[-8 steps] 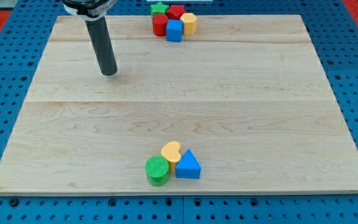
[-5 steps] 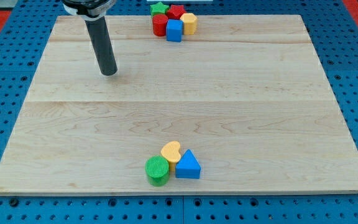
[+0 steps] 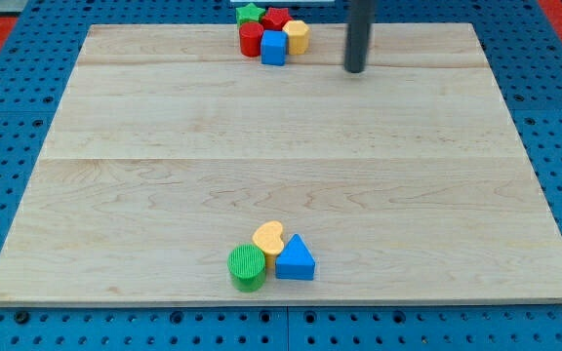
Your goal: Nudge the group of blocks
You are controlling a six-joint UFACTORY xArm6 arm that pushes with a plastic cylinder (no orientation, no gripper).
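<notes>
Now my tip (image 3: 355, 69) stands on the table (image 3: 164, 175) just right of the yellow block (image 3: 298, 37); it has no pincer and holds nothing.

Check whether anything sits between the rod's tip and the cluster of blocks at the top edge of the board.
Nothing visible does. My tip stands to the view's right of the cluster, with only bare board between it and the nearest piece, the yellow block. The blue cube sits just left of that.
</notes>
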